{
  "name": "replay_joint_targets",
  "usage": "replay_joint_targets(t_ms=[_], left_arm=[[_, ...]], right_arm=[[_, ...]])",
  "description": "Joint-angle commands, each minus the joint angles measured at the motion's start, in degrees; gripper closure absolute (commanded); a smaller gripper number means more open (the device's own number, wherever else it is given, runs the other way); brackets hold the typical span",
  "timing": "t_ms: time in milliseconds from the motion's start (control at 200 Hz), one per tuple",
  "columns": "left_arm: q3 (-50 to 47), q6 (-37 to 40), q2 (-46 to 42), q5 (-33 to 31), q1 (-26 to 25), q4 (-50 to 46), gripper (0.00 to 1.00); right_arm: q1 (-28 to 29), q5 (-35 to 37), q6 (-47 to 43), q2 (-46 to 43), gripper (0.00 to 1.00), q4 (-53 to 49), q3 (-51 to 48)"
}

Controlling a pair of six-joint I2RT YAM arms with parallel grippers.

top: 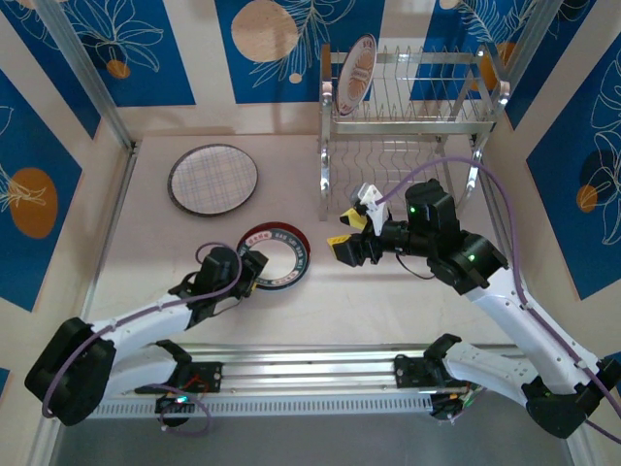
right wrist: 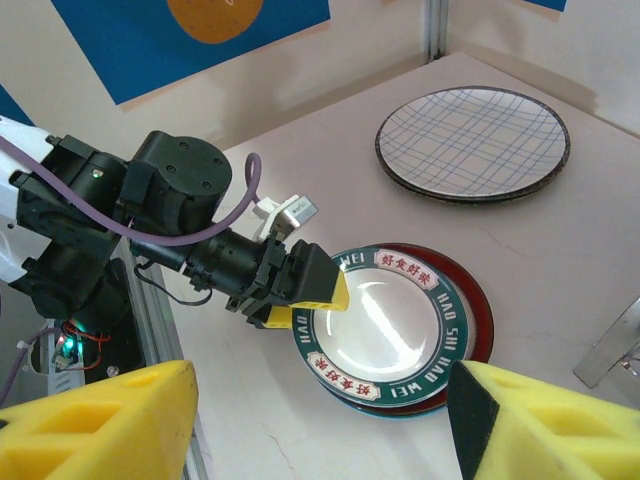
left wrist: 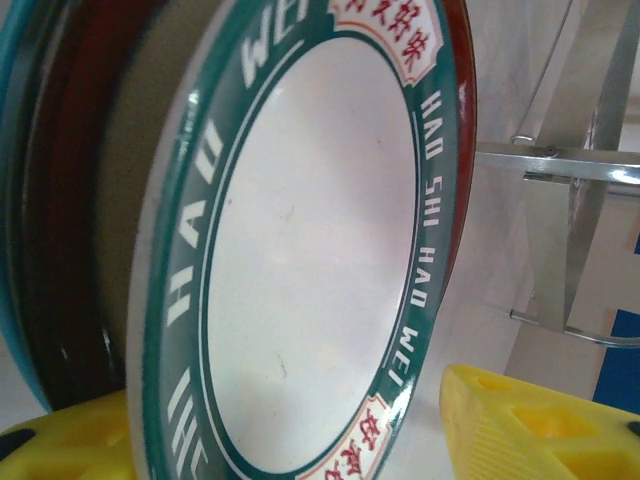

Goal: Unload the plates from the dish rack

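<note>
Five plates are in sight. One, a white plate with a red-orange patterned rim [top: 355, 73], stands on edge in the leftmost slots of the upper tier of the chrome dish rack [top: 417, 109]. The other four lie on the table [top: 388, 311], out of the rack. A single plaid plate [top: 213, 180] lies to the rack's left. A stack of three sits in front of the rack's left end: a green-rimmed plate [top: 277, 254] lettered HAO WEI on top, a red plate [right wrist: 478, 310] beneath it, and a teal plate [left wrist: 12, 100] at the bottom.

There are two grippers. The left gripper [top: 254, 274] is at the side of the stack farthest from the rack, its jaws parted with the stack's rim between them. The right gripper [top: 344, 238] hangs just in front of the rack's lower shelf, its jaws spread wide with nothing between them.
</note>
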Motion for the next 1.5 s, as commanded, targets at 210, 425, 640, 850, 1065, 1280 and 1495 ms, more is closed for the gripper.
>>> replay_joint_targets(t_ms=[210, 425, 640, 850, 1065, 1280, 1495], left_arm=[[4.0, 1.2, 0.7, 1.6, 1.0, -12.9, 0.39], [7.3, 2.4, 1.7, 2.1, 1.3, -19.8, 0.38], [9.8, 3.9, 3.3, 2.5, 1.8, -23.5, 0.37], [11.4, 5.0, 4.8, 3.0, 2.0, -25.4, 0.37], [13.9, 6.7, 6.5, 3.6, 2.2, -28.5, 0.35], [15.4, 7.2, 6.2, 3.0, 2.3, -30.8, 0.34], [16.5, 7.5, 6.1, 2.7, 2.4, -32.4, 0.33]], right_arm=[[0.4, 1.1, 1.1, -0.1, 0.32, -0.5, 2.2], [0.4, 1.4, 1.1, -0.1, 0.32, -0.4, 2.3], [0.4, 1.6, 1.1, 0.2, 0.32, -0.3, 2.5], [0.4, 1.9, 1.0, 0.2, 0.32, -0.7, 2.7], [0.4, 2.6, 1.2, 0.1, 0.32, -0.9, 2.6], [0.4, 3.9, 1.3, 0.3, 0.32, -0.9, 2.8], [0.4, 6.8, 1.6, 0.5, 0.31, -0.4, 3.5]])
